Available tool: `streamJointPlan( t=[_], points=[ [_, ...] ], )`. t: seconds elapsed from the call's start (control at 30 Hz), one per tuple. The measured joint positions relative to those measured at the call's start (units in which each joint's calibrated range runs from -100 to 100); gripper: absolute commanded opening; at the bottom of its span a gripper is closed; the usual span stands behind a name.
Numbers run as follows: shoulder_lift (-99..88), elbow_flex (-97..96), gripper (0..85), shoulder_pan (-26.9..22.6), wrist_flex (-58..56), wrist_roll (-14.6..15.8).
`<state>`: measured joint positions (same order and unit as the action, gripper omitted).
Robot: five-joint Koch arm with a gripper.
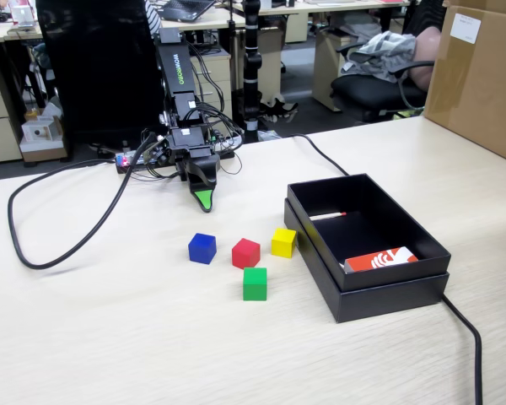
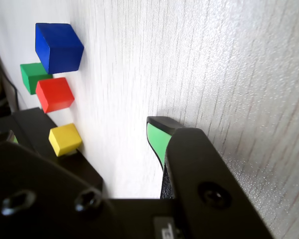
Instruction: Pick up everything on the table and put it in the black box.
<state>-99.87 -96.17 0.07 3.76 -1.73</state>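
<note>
- My claw (image 1: 204, 201) sits low at centre-left of the fixed view, tip nearly on the counter (image 1: 110, 337), empty. Both green-faced jaws show in the wrist view, spread wide apart, so I can tell it is open.
- All four cubes lie on the counter, none boxed: blue cube (image 1: 201, 248), red cube (image 1: 245, 252), yellow cube (image 1: 283, 242), green cube (image 1: 255, 283), clustered mid-frame, below my claw.
- Black box (image 1: 367, 291) at right-centre; the yellow cube sits just beside its left wall. An orange-and-white packet (image 1: 380, 258) lies inside.
- Judgement: the step is the first approach. The blue cube, upper left in the wrist view (image 2: 59, 47), looks nearest.
- To do it well: lift slightly, keep the jaws wide, straddle two flat faces squarely, and avoid nudging the red neighbour.
</note>
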Motion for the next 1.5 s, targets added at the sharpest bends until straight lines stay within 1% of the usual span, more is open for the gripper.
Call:
streamJointPlan(
  t=[0.63, 0.7, 0.73, 0.83, 1.1, 1.3, 1.5],
  points=[
    [0.00, 0.00, 50.3, 0.05, 0.00, 0.00],
    [0.00, 0.00, 45.6, 0.05, 0.00, 0.00],
    [0.00, 0.00, 44.9, -0.05, 0.00, 0.00],
    [0.00, 0.00, 47.9, -0.20, 0.00, 0.00],
    [0.00, 0.91, 47.6, 0.29, -0.39, 0.05],
    [7.64, 19.53, 47.3, 1.03, -21.45, 2.74],
    [25.11, 42.54, 46.8, 2.78, -36.62, 4.20]
  ],
)
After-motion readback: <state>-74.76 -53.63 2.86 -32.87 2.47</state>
